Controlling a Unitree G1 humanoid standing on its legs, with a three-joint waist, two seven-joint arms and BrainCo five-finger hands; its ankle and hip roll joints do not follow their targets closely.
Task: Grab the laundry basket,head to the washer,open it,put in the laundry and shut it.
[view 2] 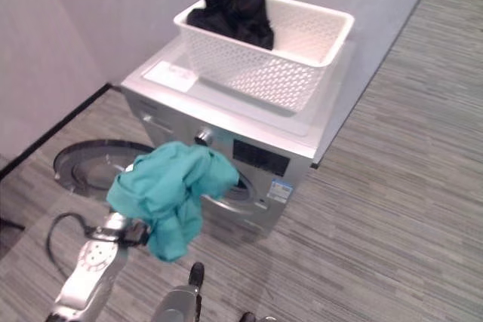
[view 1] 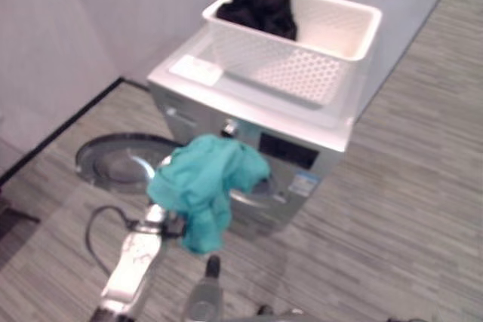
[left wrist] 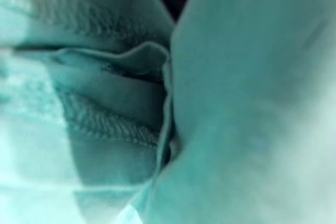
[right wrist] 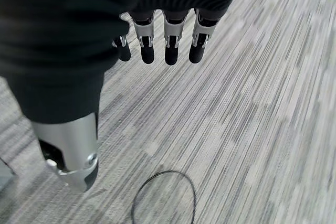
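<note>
A silver front-loading washer (view 1: 317, 130) stands against the wall, its round door (view 1: 117, 160) swung open to the left. On its top sits the white perforated laundry basket (view 1: 302, 65) with dark clothes (view 1: 260, 1) heaped at its far left end. A teal garment (view 1: 204, 182) hangs bunched in the air just in front of the drum opening, draped over my left hand (view 1: 167, 224), whose arm rises from below. The same teal cloth (left wrist: 236, 103) lies right against the left wrist camera. My right hand (right wrist: 171, 45) hangs over the floor with fingers straight, holding nothing.
A white label (view 1: 196, 69) lies on the washer top beside the basket. Grey walls close in behind and to the left. Striped grey plank floor (view 1: 407, 216) stretches out to the right of the washer.
</note>
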